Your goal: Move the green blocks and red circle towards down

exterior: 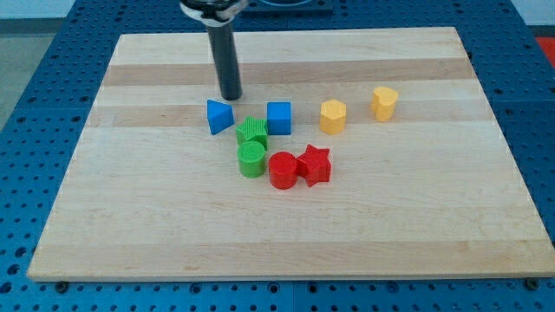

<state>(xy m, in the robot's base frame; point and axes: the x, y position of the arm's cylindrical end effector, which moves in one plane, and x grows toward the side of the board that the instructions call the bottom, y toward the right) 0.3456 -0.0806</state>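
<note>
Two green blocks sit near the board's middle: a green star-like block (252, 132) and, just below it and touching, a green circle (251, 159). The red circle (283, 170) lies right of the green circle, touching a red star (315, 165) on its right. My tip (231, 97) rests on the board above the cluster, just above and slightly right of a blue triangle (218, 116), apart from the green blocks.
A blue cube (278, 118) sits right of the upper green block. A yellow hexagon (332, 116) and a second yellow block (385, 102) lie further right. The wooden board (104, 217) lies on a blue perforated table.
</note>
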